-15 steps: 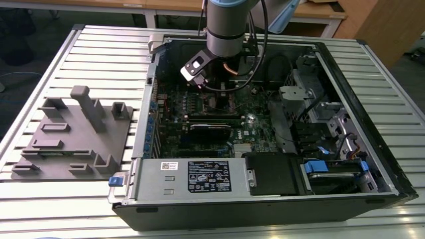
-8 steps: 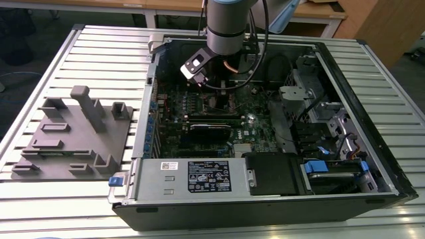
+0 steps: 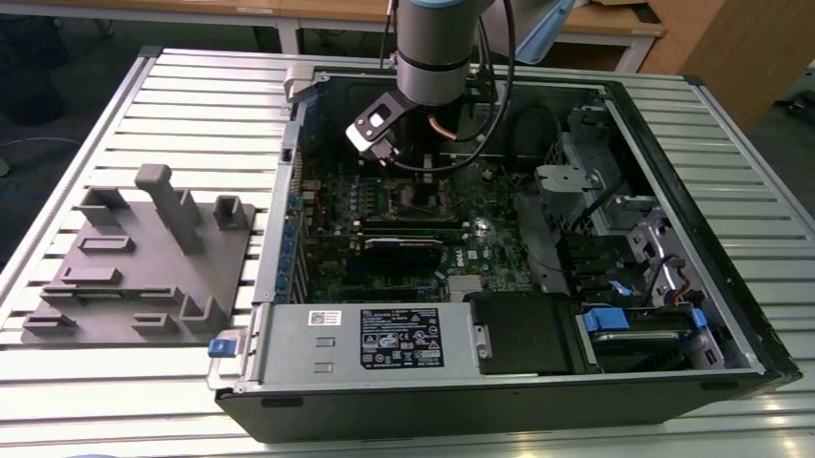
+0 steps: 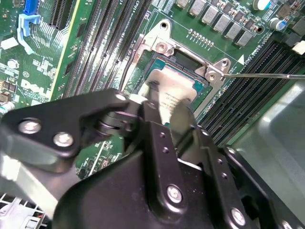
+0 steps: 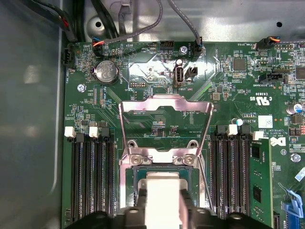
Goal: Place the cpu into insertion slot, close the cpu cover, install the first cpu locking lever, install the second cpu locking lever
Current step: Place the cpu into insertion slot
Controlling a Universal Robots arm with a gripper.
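Inside an open computer case [image 3: 749, 315], the arm's gripper [image 5: 164, 202] is closing over the cpu [image 4: 174, 93], its two black fingers [image 5: 142, 206] still part open above the small silver-topped chip directly over the insertion slot [image 5: 162, 168] on the green motherboard [image 5: 143, 62]. Whether the chip is fully seated in the socket cannot be told. The cpu cover [image 5: 164, 99] stands swung open beyond the socket, its square cut-out framing bare board, and a thin wire locking lever [image 4: 262, 75] juts out beside it. The chip looks light and rigid, but its underside and the socket contacts are probably delicate, so an edge grip seems the safe hold, with little force. Being square, the chip has no long axis; its metal top faces up, away from the board, and in the first wrist view its sides run roughly parallel to the socket frame, while the second wrist view suggests a slight tilt.
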